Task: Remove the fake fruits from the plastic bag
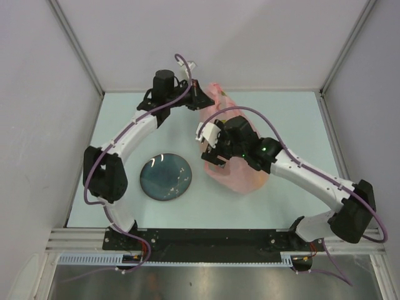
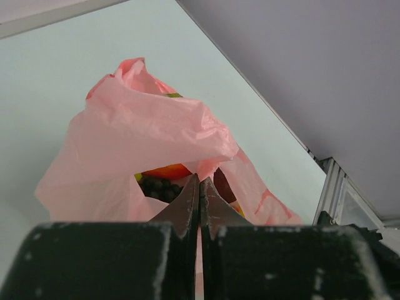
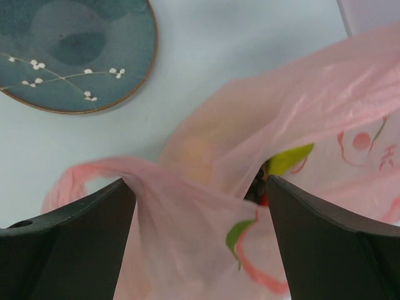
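Observation:
The pink plastic bag (image 1: 244, 181) lies on the table right of centre, its far end lifted. My left gripper (image 1: 201, 95) is shut on that far edge; in the left wrist view its jaws (image 2: 199, 181) pinch thin pink film. Through the bag's (image 2: 144, 125) open mouth I see dark purple grapes (image 2: 159, 187), an orange mango (image 2: 167, 170) and a dark red piece (image 2: 226, 187). My right gripper (image 1: 212, 159) hangs over the bag's near left side. It is open (image 3: 197, 200), with a fold of the bag (image 3: 206, 250) between its fingers. A yellow-green fruit (image 3: 289, 159) shows through a gap.
A dark blue round plate (image 1: 165, 177) lies left of the bag, also in the right wrist view (image 3: 75, 56). White walls close in the table at the back and both sides.

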`<state>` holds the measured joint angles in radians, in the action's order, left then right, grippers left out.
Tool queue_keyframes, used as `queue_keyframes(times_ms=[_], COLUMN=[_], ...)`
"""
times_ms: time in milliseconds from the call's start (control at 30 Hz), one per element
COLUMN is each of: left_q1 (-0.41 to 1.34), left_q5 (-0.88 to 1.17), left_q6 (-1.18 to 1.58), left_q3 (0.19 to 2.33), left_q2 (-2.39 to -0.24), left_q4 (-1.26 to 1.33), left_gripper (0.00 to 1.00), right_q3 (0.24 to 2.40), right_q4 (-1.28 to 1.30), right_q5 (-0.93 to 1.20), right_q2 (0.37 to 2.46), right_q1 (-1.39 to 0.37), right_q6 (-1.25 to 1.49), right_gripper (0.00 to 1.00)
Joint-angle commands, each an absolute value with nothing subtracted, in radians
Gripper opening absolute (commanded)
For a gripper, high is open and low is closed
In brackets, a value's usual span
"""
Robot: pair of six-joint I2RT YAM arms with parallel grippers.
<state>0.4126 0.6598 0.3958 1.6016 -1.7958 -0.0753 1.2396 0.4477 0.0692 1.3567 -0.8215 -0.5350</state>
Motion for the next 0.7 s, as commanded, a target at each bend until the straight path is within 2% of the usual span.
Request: queue_keyframes(times_ms=[0,100,200,233,300,333,367,500,567,633,667], left_q1=[0.393,0.379,0.368,0.362,0.357,0.351,0.348,0.327,0.315,0.307,0.305], left_q5=[0.689,0.686,0.687,0.687,0.687,0.684,0.684,0.681,0.693,0.667,0.645], left_q6=[0.433,0.431,0.428,0.429,0.425,0.425,0.423,0.365,0.313,0.267,0.223], left_q3=[1.545,1.511,1.5,1.5,1.508,1.526,1.54,1.711,1.93,2.136,2.191], left_q2=[-1.703,-1.684,-1.677,-1.677,-1.68,-1.686,-1.695,-1.773,-1.871,-1.949,-1.972], left_q4=[-0.029,-0.023,-0.023,-0.025,-0.023,-0.023,-0.021,-0.04,-0.078,-0.072,-0.054], left_gripper=[0.0,0.0,0.0,0.0,0.0,0.0,0.0,0.0,0.0,0.0,0.0], right_q3=[1.233,1.232,1.233,1.233,1.233,1.233,1.233,1.235,1.262,1.331,1.429], right_q4=[0.287,0.281,0.311,0.316,0.339,0.341,0.313,0.094,-0.115,-0.214,-0.275], right_q5=[0.002,-0.028,-0.025,-0.022,-0.009,-0.015,-0.04,-0.034,-0.04,-0.047,-0.052], right_q2=[1.422,1.469,1.497,1.5,1.488,1.467,1.45,1.362,1.383,1.443,1.478], right_q1=[-0.851,-0.847,-0.844,-0.842,-0.835,-0.825,-0.816,-0.636,-0.482,-0.357,-0.324], right_q6=[-0.658,-0.713,-0.768,-0.776,-0.804,-0.81,-0.811,-0.766,-0.75,-0.724,-0.713], right_gripper=[0.89,0.88,0.71,0.54,0.32,0.06,0.0,0.0,0.0,0.0,0.0])
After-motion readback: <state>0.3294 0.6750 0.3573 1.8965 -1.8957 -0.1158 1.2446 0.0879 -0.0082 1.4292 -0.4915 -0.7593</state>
